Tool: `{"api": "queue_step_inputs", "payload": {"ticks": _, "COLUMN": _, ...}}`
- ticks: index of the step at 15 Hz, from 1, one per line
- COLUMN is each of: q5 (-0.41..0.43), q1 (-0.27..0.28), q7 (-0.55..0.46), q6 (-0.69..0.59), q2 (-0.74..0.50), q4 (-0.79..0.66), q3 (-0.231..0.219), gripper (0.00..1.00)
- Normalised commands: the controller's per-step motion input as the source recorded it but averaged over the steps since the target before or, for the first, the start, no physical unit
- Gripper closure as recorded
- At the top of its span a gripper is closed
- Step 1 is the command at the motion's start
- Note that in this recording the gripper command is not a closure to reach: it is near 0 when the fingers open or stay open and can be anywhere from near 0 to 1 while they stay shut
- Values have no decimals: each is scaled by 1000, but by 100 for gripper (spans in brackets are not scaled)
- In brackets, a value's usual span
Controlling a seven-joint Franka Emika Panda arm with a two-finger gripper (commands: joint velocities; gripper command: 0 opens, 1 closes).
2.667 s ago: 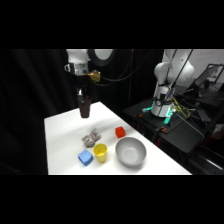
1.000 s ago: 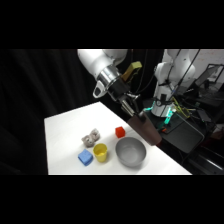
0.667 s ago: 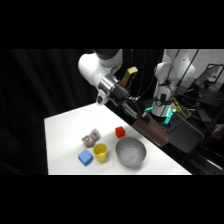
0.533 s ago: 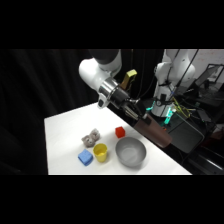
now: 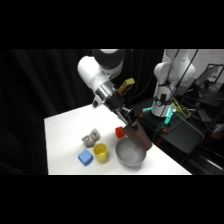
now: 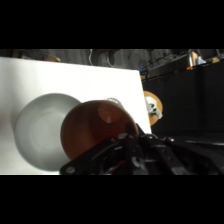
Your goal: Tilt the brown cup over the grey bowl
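Side and wrist views. The gripper [image 5: 131, 121] is closed on the brown cup [image 5: 140, 137], holding it tilted just above the far rim of the grey bowl [image 5: 130, 154]; the cup's open mouth [image 6: 97, 130] faces the wrist camera. Beside the bowl stand a yellow cup [image 5: 100, 152], blue block [image 5: 85, 158] and red block [image 5: 120, 132]

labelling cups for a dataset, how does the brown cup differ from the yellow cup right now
The brown cup is held off the table in the gripper and tilted over the grey bowl; the yellow cup stands upright on the white table. The brown cup is dark maroon-brown, the yellow cup bright yellow. The brown cup looks somewhat taller. Both are small open cups, and the wrist view shows the brown one's open mouth.
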Motion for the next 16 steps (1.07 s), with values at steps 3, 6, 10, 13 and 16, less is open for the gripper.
{"api": "queue_step_inputs", "payload": {"ticks": 3, "q5": -529, "q1": 97, "q7": 418, "q6": 416, "q2": -402, "q4": -208, "q3": 4, "gripper": 13}}
{"api": "queue_step_inputs", "payload": {"ticks": 6, "q5": -614, "q1": 43, "q7": 482, "q6": 299, "q2": -401, "q4": -174, "q3": -14, "gripper": 13}}
{"api": "queue_step_inputs", "payload": {"ticks": 10, "q5": -549, "q1": -59, "q7": 440, "q6": 280, "q2": -237, "q4": -34, "q3": -90, "gripper": 13}}
{"api": "queue_step_inputs", "payload": {"ticks": 13, "q5": -395, "q1": -141, "q7": 315, "q6": 378, "q2": -78, "q4": 81, "q3": -126, "gripper": 13}}
{"api": "queue_step_inputs", "payload": {"ticks": 16, "q5": -354, "q1": -145, "q7": 369, "q6": 405, "q2": 156, "q4": 228, "q3": -133, "gripper": 13}}
